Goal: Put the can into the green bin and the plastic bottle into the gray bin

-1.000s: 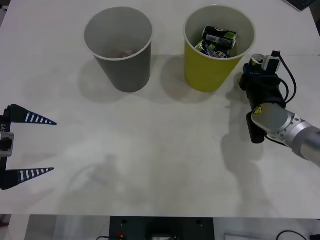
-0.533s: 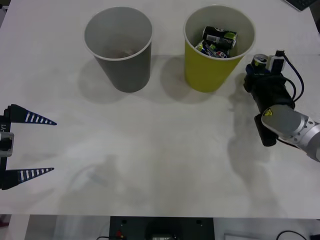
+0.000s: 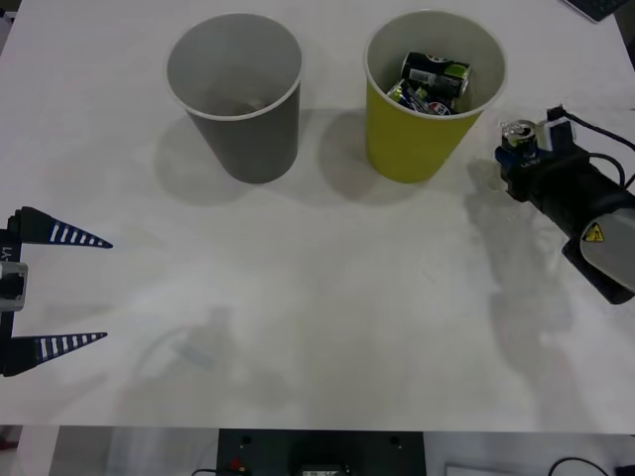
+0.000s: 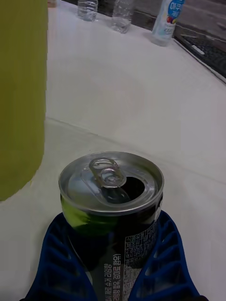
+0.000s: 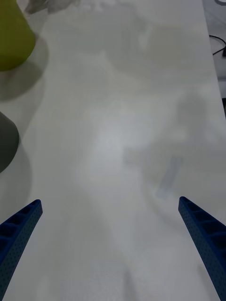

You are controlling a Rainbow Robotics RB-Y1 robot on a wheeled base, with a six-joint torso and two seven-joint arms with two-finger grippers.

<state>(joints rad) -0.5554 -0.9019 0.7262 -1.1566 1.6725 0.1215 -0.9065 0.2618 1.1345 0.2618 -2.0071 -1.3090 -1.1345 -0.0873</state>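
Can (image 4: 111, 211) between right end effector (image 4: 113, 263) fingers

green bin (image 3: 417, 139) just beside held can (image 3: 518, 137), table (image 3: 327, 297) foreground open

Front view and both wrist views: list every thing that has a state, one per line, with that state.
can: upright, tab opened, gripped beside the green bin
right gripper: shut on the can
left gripper: open, holding nothing, at the table's left edge
green bin: upright, cans inside
gray bin: upright, contents unclear
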